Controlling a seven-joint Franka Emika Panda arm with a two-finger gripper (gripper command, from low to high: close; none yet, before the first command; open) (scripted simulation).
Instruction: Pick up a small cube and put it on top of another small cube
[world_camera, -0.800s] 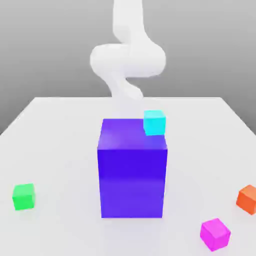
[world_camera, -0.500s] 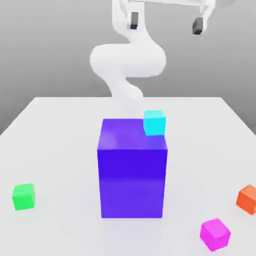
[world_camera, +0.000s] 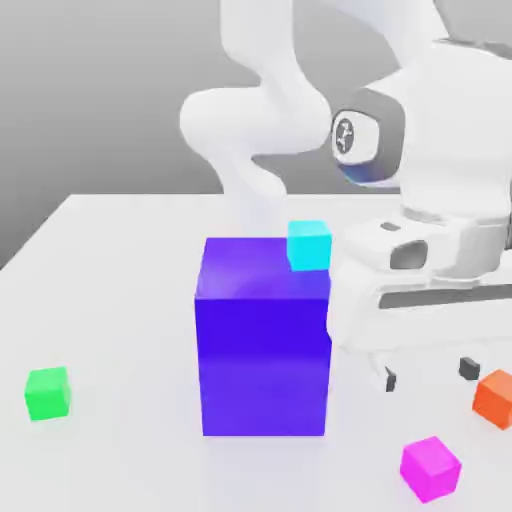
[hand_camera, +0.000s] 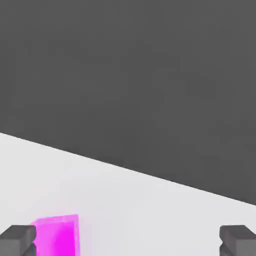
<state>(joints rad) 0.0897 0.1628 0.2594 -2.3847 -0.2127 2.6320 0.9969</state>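
The small magenta-pink cube (world_camera: 431, 467) lies on the white table near the front, toward the exterior view's right; in the hand view the same cube (hand_camera: 57, 235) sits close to one fingertip. My gripper (world_camera: 429, 374) hangs open above and a little behind it, its two dark fingertips (world_camera: 468, 368) spread wide with nothing between them. In the hand view the gripper (hand_camera: 128, 239) shows both tips far apart. A small cyan cube (world_camera: 309, 245) rests on the top corner of the big blue-purple block (world_camera: 264, 340).
An orange cube (world_camera: 495, 397) lies just to the exterior view's right of my fingers. A green cube (world_camera: 47, 392) sits at the exterior view's far left. The tall blue-purple block stands close beside my hand. The white table (world_camera: 120, 300) ends at a front edge near the magenta cube.
My hand has dropped from the top of the view to just above the table, at the exterior view's right of the blue-purple block. The cubes have stayed put.
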